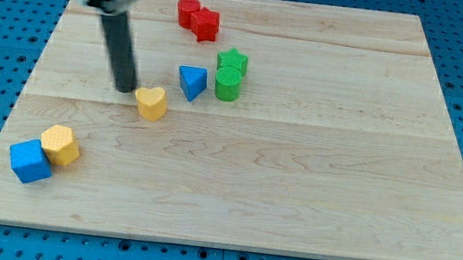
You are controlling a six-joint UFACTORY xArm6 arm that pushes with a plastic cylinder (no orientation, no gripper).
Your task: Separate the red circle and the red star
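Near the view's top, a little left of centre, the red circle point(188, 10) and the red star point(206, 25) are sitting pressed together on the table point(342, 160), the circle lying up and to the left of the star. Well below them my tip point(124, 88) is moving low over the wood just to the left of the yellow heart point(151, 102), close to it and possibly touching; I cannot tell which. Further right a blue triangle point(191, 83) is standing beside a green circle point(228, 85), with a green star point(233, 62) touching the green circle from above. Down at the view's bottom left a yellow hexagon point(60, 145) is leaning against a blue cube point(30, 161). Trouble looks most likely on the way up: a path drifting right would be shoving the heart or the triangle along with it. Another risk is striking the red pair from the side, which would be sliding both together rather than parting them, and the circle is already lying close to the table's top edge. As for the tool, it is only a plain rod with nothing that opens or closes, and it is holding nothing.
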